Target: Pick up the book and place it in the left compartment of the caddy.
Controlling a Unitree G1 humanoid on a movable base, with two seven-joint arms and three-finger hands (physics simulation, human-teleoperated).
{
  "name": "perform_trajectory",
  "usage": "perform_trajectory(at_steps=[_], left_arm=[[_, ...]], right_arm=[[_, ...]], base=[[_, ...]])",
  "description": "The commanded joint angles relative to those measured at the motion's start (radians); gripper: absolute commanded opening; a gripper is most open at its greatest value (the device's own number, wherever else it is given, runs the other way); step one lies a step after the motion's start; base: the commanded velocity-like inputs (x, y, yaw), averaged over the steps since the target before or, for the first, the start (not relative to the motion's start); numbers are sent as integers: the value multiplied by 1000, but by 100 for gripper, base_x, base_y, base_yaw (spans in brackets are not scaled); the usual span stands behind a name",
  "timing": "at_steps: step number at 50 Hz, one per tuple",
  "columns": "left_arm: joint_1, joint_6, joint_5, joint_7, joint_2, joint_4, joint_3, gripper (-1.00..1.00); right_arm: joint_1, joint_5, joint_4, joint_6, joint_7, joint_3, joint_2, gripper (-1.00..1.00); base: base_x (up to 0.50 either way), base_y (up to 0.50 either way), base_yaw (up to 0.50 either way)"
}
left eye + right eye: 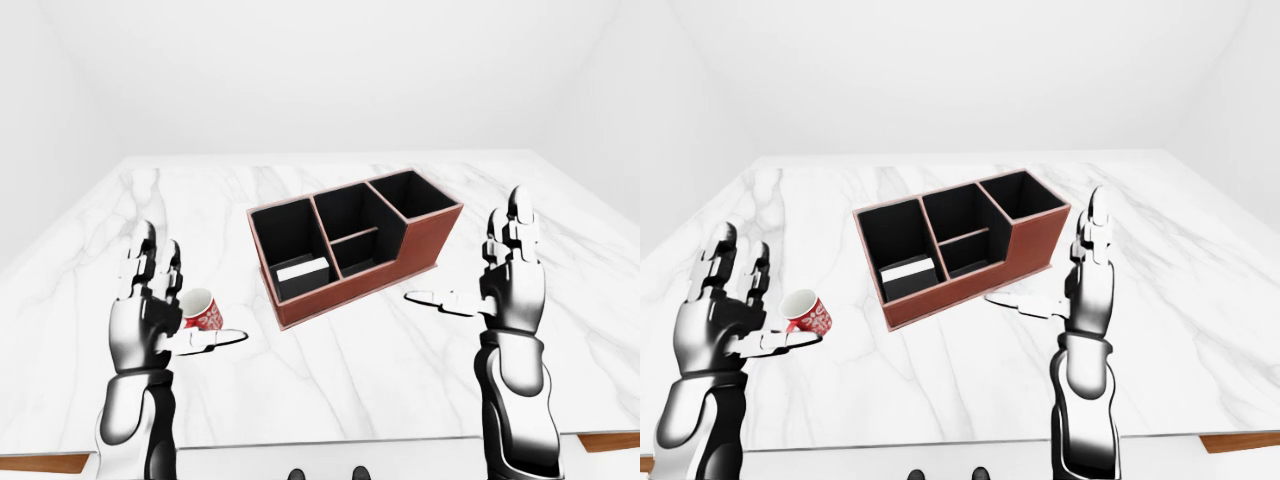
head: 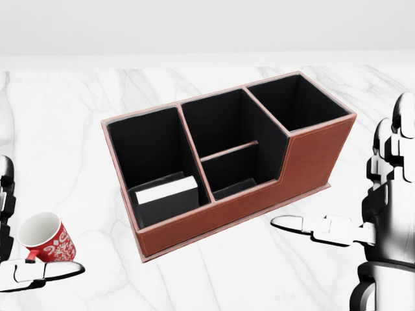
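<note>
A brown caddy [image 2: 305, 168] with black compartments stands on the white marble table [image 1: 330, 370]. The book [image 2: 165, 192], dark with white page edges, lies inside the caddy's left compartment. My left hand [image 1: 150, 300] is open and empty at the left, below and left of the caddy. My right hand [image 1: 505, 270] is open and empty at the right of the caddy, fingers up and thumb pointing toward it. Neither hand touches the caddy or the book.
A red and white patterned mug [image 2: 47, 240] lies tilted on the table next to my left hand's thumb. The table's near edge [image 1: 330, 442] runs along the bottom of the left-eye view. White walls stand behind the table.
</note>
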Motion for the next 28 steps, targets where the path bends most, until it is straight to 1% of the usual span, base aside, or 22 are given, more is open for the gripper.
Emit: perform_trajectory(at_steps=[1, 3, 5, 7, 10, 11, 12, 13, 14, 16, 18, 20, 21, 22, 25, 28], left_arm=[[79, -46, -32, -91, -51, -101, 24, 100], [89, -48, -44, -102, -53, -112, 21, 100], [105, -88, -44, -124, -62, -119, 15, 100], [125, -116, -47, -143, -72, -130, 9, 100], [152, -133, -52, -164, -85, -153, 3, 100], [171, -127, -84, -195, -86, -174, -1, 100], [171, -126, -85, -199, -88, -175, 0, 100], [183, -86, -133, -225, -81, -199, 6, 100], [183, -80, -135, -230, -85, -201, 10, 100], [178, -81, -128, -229, -94, -205, 23, 100], [175, -74, -130, -231, -98, -208, 28, 100], [181, -75, -141, -236, -103, -219, 35, 100], [183, -74, -146, -240, -105, -222, 37, 100], [187, -81, -157, -245, -110, -228, 43, 100], [191, -83, -167, -256, -114, -232, 48, 100], [186, -83, -166, -257, -115, -228, 48, 100]], right_arm=[[91, 42, -54, 0, 21, 9, 8, 100], [100, 35, -48, 0, 20, 18, 11, 100], [114, 29, -46, 0, 25, 31, 13, 100], [119, 19, -43, 0, 21, 38, 15, 100], [130, 19, -48, 0, 27, 45, 16, 100], [137, 17, -49, 0, 28, 49, 18, 100], [138, 17, -49, 0, 28, 49, 18, 100], [145, 20, -50, 0, 30, 52, 19, 100], [145, 20, -50, 0, 30, 52, 19, 100], [162, 22, -63, 0, 37, 59, 21, 100], [178, 22, -80, 0, 39, 64, 24, 100], [203, 29, -103, -13, 44, 66, 28, 100], [212, 35, -112, -26, 47, 66, 30, 100], [232, 47, -135, -45, 51, 63, 34, 100], [242, 53, -151, -39, 53, 59, 38, 100], [263, 65, -171, -53, 61, 57, 42, 100]], base=[[0, 0, 0], [0, 0, 0], [0, 0, 0], [0, 0, 0], [0, 0, 0], [0, 0, 0], [0, 0, 0], [0, 0, 0], [0, 0, 0], [0, 0, 0], [0, 0, 0], [0, 0, 0], [0, 0, 0], [0, 0, 0], [0, 0, 0], [0, 0, 0]])
